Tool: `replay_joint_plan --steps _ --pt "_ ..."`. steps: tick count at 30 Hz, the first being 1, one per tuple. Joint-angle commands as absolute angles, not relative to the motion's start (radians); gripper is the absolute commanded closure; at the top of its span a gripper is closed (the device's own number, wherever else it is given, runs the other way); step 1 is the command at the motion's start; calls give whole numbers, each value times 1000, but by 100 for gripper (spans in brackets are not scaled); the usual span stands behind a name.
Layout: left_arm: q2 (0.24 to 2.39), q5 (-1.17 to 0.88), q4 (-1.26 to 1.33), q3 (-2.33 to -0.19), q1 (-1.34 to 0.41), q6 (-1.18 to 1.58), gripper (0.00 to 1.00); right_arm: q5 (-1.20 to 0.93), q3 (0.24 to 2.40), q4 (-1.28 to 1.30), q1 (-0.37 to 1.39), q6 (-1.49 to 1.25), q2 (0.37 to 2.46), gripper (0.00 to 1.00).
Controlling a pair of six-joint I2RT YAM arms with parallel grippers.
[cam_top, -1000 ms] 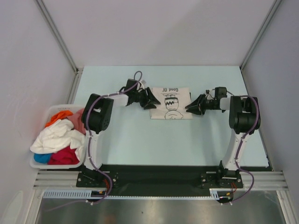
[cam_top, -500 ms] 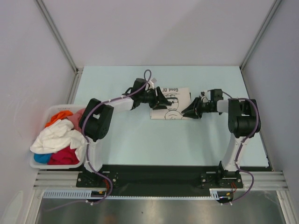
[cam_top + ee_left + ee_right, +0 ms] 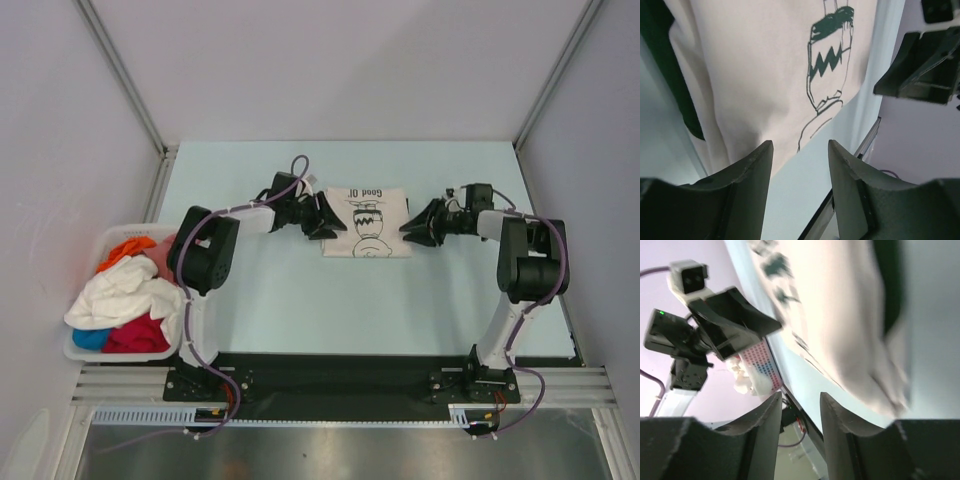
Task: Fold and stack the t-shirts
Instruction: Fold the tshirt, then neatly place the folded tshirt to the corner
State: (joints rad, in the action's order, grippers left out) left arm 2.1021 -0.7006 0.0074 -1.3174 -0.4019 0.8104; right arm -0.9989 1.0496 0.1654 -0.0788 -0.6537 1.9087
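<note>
your folded cream t-shirt (image 3: 367, 222) lies flat mid-surface (image 3: 300, 300), print up, ready to start the stack. the left hand (image 3: 328, 216) sits at its left edge and the right hand (image 3: 408, 226) at its right, each partly open and holding nothing. the other t-shirts (image 3: 120, 295) lie heaped in the basket (image 3: 103, 241), likely next.

Upside-down word "Good" on cream t-shirt (image 3: 367, 222)
</note>
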Motion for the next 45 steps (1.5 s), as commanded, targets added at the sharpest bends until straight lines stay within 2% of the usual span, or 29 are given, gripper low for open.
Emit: replay_joint_plan --steps 1,3,6,7,10,13,17,20,22,26,28,29,30,37,45 --pt "2013 -696 -35 -1348 -402 770 46 -988 1152 118 -43 -707 1908 57" --pt "2003 -689 -34 -1341 -397 796 46 -973 1204 111 -29 -716 1966 55" --pt "1938 -646 -43 -1319 -380 779 46 -898 1291 129 -32 -690 2000 36" --pt "1921 -637 -69 -1336 -379 761 46 -878 1334 200 -34 -658 2009 26" --pt "1864 -635 -153 -1368 -368 693 45 -816 1521 380 -41 -502 2072 16" --pt "1789 -646 -179 -1339 -362 672 45 -764 1690 509 -49 -365 2143 11" --pt "1707 -644 -189 -1258 -360 678 45 -680 1878 661 -52 -261 2250 9" --pt "1677 -597 -198 -1207 -356 655 42 -657 1911 707 -52 -248 2292 9" --pt "1699 -566 -230 -1225 -344 618 32 -658 1887 678 -51 -274 2277 8" --pt "1856 -447 -356 -1403 -344 511 27 -692 1816 634 -34 -333 2215 9" --pt "1914 -353 -364 -1486 -344 477 17 -713 1738 582 -31 -360 2155 9" --pt "1981 -341 -357 -1515 -344 466 16 -718 1711 566 -31 -383 2134 9" --pt "2018 -321 -360 -1546 -344 456 9 -725 1685 551 -34 -391 2091 9" --pt "2273 -380 -374 -1810 -345 469 11 -739 1476 474 -74 -425 1944 9" --pt "2370 -411 -364 -1859 -348 474 12 -745 1388 463 -130 -413 1882 9"
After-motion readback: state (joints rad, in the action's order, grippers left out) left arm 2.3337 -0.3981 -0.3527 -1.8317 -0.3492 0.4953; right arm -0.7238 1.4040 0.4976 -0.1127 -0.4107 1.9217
